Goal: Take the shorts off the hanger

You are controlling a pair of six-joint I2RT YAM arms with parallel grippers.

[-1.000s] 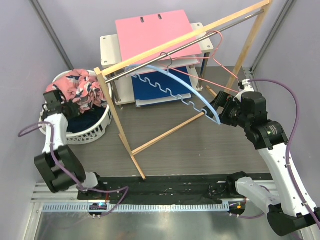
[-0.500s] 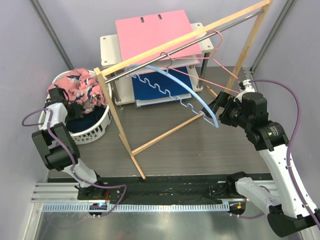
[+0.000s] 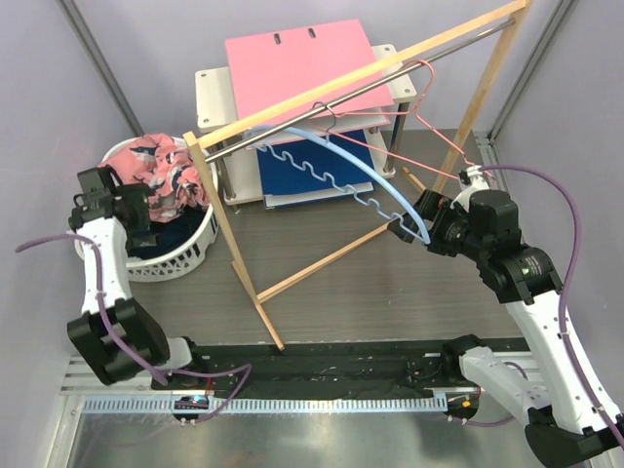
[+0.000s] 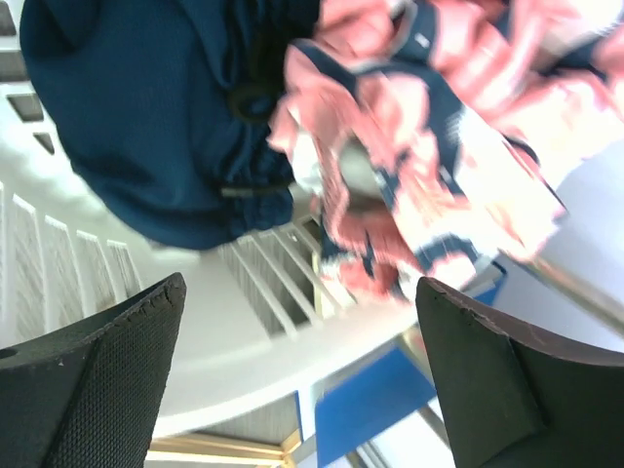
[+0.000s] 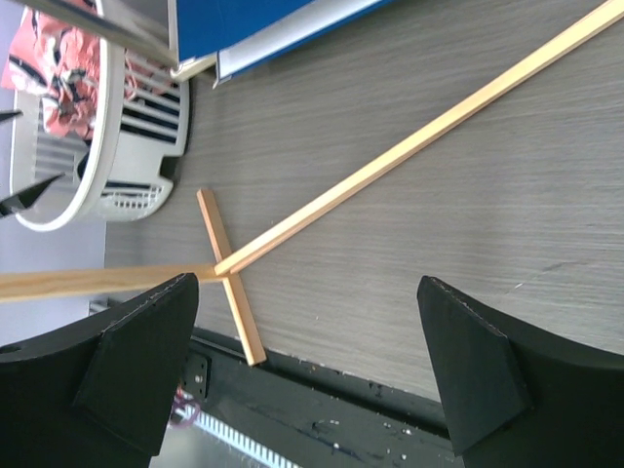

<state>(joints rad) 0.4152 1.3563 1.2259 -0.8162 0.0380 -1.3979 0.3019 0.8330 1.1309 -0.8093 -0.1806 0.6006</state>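
Observation:
Both pairs of shorts lie in the white basket (image 3: 190,249) at the left. The salmon pink printed pair (image 3: 161,168) is on top and the dark navy pair (image 3: 166,239) is under it. My left gripper (image 3: 146,214) hangs open just over the basket's near-left side, holding nothing. In its wrist view the navy pair (image 4: 146,117) and the printed pair (image 4: 419,127) show beyond the open left gripper (image 4: 302,370). A blue hanger (image 3: 341,161) and a pink wire hanger (image 3: 421,97) hang bare on the rail. My right gripper (image 3: 409,220) is open beside the blue hanger's lower tip.
The wooden rack (image 3: 229,239) crosses the middle, its foot and brace on the floor (image 5: 229,273). Behind it stands a white shelf unit with a pink board (image 3: 292,63) on top and a blue board (image 3: 292,175) below. Grey walls close in on both sides.
My left gripper has opened and let go of the printed shorts, and still hangs over the basket's left side. My right gripper has shifted slightly left toward the blue hanger's tip.

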